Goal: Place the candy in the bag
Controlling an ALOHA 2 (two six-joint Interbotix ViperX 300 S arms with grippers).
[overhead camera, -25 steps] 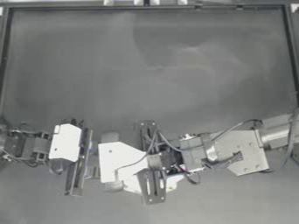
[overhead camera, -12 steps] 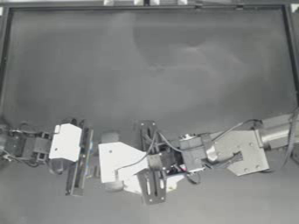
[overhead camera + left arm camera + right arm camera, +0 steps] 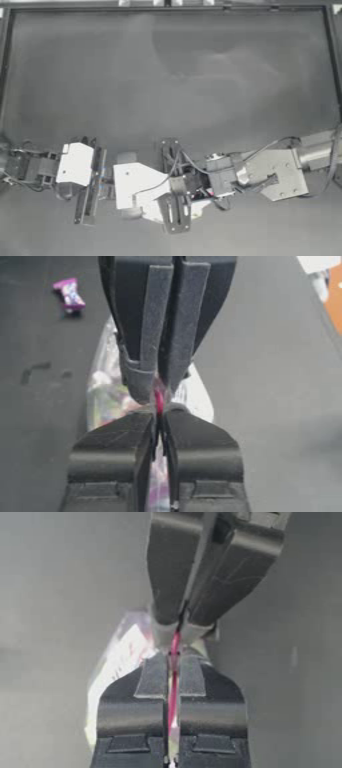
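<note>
both arms are bunched together at the near edge of the dark table [image 3: 174,75], low in the overhead view and around its middle, and between them they hide the bag almost completely from above

from the left wrist camera, the left gripper [image 3: 160,408] has its jaws pressed tight together on the pink-red seal strip [image 3: 159,398] of the bag [image 3: 107,401]. the clear, crinkly plastic spreads out to one side of the jaws, with coloured sweets showing dimly through it. coming in from the opposite way, the other arm's jaws meet the same strip, closed just as tight, so the two claws sit nose to nose on the seal

the right wrist camera shows the same thing from the other side: the right gripper [image 3: 172,662] is clamped narrow on the seal strip, a thin pink line running down between its fingers [image 3: 152,677], and the bag's pale plastic fans out beside it against the table. the left arm's jaws meet it head on, touching or very nearly touching at the strip

the candy [image 3: 69,295] lies loose on the table, a small purple-magenta wrapper with a pale patch on its middle, well apart from the bag and from both claws. it shows only in the left wrist view; i cannot find it in the overhead view
</note>
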